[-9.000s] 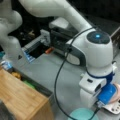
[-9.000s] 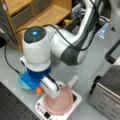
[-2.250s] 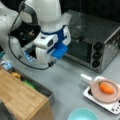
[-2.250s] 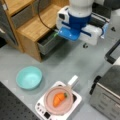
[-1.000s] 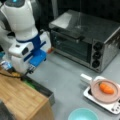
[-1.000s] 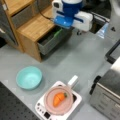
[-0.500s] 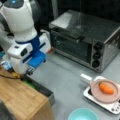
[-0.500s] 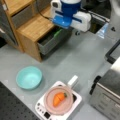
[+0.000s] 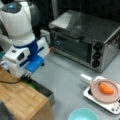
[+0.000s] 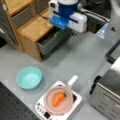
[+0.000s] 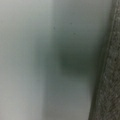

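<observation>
The open drawer [image 10: 53, 40] of the wooden cabinet [image 10: 32, 27] is the thing nearest the gripper [image 10: 65, 28]. In both front views it stands pulled out from the cabinet's front, its grey box exposed, and something green [image 10: 57, 33] lies inside near the end under the arm; what that is cannot be made out. In a front view the drawer [image 9: 40, 87] runs along the cabinet's edge [image 9: 22, 100] with the gripper [image 9: 26, 75] down at its far end.

Judging from how things lie, the drawer is already out and the work now sits at its mouth or inside it; it is not yet pushed shut. Whether the fingers are apart, together or clamped on anything cannot be told: the arm's white and blue wrist body hides them in both front views, and the wrist view shows only a pale, blurred surface close up with a speckled grey strip along its right side.

The arm leans over the cabinet with its wrist pointing down at the drawer.

Well apart on the grey tabletop [image 10: 82, 55] stand a teal bowl [image 10: 29, 77], a pink pan [image 10: 58, 100] holding a carrot [image 10: 58, 98] on a small white cooker [image 10: 41, 108], and a toaster oven [image 9: 85, 42].
</observation>
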Controlling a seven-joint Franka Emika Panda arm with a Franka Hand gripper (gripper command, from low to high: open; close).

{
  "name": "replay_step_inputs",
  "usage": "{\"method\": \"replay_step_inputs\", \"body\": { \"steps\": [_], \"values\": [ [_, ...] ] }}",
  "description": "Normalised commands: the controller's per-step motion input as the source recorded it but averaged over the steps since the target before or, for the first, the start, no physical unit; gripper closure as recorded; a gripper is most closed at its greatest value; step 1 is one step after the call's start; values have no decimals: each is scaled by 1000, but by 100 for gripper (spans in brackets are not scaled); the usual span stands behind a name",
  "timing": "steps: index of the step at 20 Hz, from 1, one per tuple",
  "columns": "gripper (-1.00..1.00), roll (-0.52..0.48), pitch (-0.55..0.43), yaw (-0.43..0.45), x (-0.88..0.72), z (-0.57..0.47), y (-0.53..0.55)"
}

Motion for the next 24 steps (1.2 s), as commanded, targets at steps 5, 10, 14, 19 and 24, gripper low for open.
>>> {"method": "replay_step_inputs", "body": {
  "steps": [5, 10, 14, 19, 24],
  "values": [
    [-100, -117, 22, 111, 92, -94, -173],
    [-100, -117, 13, 124, 50, -30, -133],
    [-100, -117, -2, 118, 19, -43, -109],
    [-100, -140, -16, 102, -5, -117, -82],
    [-100, -180, -34, 85, -15, -176, -51]
  ]
}}
